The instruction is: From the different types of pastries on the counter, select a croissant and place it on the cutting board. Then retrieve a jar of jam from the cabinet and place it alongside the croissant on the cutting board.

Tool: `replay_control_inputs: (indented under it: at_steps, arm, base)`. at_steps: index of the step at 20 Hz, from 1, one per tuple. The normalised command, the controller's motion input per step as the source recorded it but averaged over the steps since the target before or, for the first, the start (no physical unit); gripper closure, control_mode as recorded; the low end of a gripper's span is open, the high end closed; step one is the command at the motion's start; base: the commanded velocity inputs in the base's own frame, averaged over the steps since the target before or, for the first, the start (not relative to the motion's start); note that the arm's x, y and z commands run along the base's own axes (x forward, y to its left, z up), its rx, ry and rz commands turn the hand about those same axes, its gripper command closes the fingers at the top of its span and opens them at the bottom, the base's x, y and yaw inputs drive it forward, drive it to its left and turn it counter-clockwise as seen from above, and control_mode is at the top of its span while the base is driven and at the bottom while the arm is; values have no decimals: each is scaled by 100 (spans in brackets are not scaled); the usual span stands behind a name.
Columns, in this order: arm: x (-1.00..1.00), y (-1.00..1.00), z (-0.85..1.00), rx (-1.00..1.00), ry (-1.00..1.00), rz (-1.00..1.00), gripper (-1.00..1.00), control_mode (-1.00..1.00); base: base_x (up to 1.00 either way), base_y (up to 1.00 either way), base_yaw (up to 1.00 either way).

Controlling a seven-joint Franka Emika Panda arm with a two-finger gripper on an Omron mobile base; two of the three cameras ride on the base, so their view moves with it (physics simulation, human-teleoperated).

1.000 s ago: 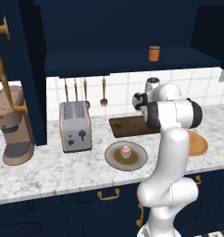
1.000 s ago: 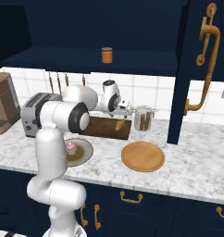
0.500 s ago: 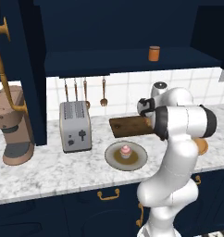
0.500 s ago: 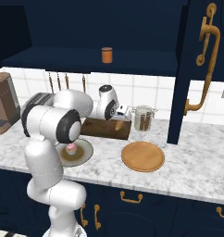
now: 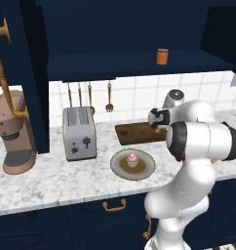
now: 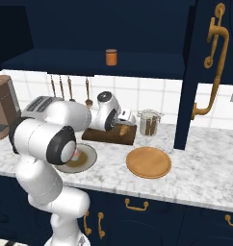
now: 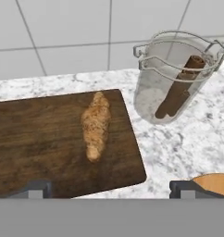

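The golden-brown croissant (image 7: 96, 126) lies on the right part of the dark cutting board (image 7: 40, 139), free of the fingers. My gripper (image 7: 109, 190) is open and empty, held a little above and in front of the croissant (image 6: 124, 129). It hovers over the board's right end (image 5: 134, 133) in the left base view (image 5: 157, 120). The pink-frosted cupcake (image 5: 132, 158) sits on a grey plate (image 5: 121, 168) on the counter (image 5: 66, 176). The orange jar of jam (image 5: 162, 56) stands on the navy cabinet shelf (image 5: 105, 63), also visible as the jar (image 6: 111, 56).
A clear glass jar (image 7: 176, 78) with brown sticks stands just right of the board. A round tan plate (image 6: 148, 162) lies in front of it. A toaster (image 5: 79, 133) and a coffee machine (image 5: 12, 136) are to the left; utensils hang on the tiled wall.
The arm's elbow has swung out toward the cameras and the hand has dropped slightly over the board's right end. The croissant, cupcake and jam jar have not moved.
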Motion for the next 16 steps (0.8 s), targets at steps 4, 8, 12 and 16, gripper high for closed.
replay_control_inputs:
  at_steps: [4,8,12,16]
  arm:
    - [-14,0,92,0,-13,0,-100,-100]
    - [-30,0,66,0,-5,0,-100,-100]
    - [-26,0,79,0,-2,0,-100,-100]
    - [-43,0,68,0,0,0,-100,-100]
  base:
    - [0,0,0]
    - [0,0,0]
    - [0,0,0]
    - [0,0,0]
